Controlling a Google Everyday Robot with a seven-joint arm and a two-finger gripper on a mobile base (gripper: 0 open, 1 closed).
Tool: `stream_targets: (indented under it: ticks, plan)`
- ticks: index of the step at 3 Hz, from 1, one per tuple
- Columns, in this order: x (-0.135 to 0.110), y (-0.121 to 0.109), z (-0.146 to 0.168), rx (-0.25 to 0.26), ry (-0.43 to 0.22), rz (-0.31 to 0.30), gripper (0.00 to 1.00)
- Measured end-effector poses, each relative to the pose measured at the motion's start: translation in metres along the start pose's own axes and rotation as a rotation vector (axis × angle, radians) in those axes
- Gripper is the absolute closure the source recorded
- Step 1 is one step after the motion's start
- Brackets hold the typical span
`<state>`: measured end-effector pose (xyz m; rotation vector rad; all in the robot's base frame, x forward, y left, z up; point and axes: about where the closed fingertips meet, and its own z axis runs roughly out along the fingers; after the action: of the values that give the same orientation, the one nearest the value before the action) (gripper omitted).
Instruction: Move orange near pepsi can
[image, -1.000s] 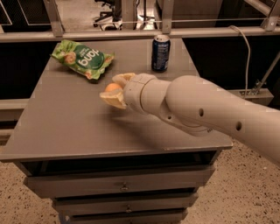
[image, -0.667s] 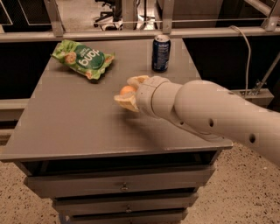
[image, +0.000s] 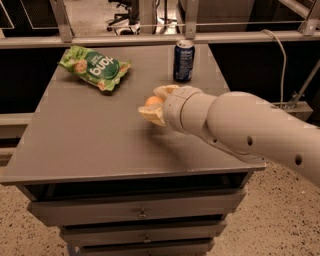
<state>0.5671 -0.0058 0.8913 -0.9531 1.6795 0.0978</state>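
The orange (image: 153, 101) is small and round and sits between my gripper's two pale fingers. My gripper (image: 154, 102) is shut on it just above the middle of the grey cabinet top (image: 75, 135). The dark blue pepsi can (image: 183, 61) with a silver rim stands upright at the back of the top, up and to the right of the gripper and apart from it. My thick beige arm (image: 240, 125) reaches in from the right.
A green snack bag (image: 95, 67) lies at the back left of the top. A rail (image: 150, 39) runs behind the cabinet. A cable (image: 280, 60) hangs at the right. Drawers (image: 142, 212) are below the front edge.
My gripper with the orange has moved right across the top, closer to the pepsi can. The can and the snack bag have not moved.
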Motion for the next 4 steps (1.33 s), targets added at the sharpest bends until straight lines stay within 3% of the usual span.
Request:
stream_targets:
  ticks: [1, 3, 4]
  plan:
    - [0.010, -0.016, -0.002, 0.080, 0.009, 0.027, 1.00]
    - [0.023, -0.072, -0.005, 0.308, -0.017, 0.104, 1.00]
    - [0.039, -0.084, -0.001, 0.369, -0.021, 0.147, 1.00]
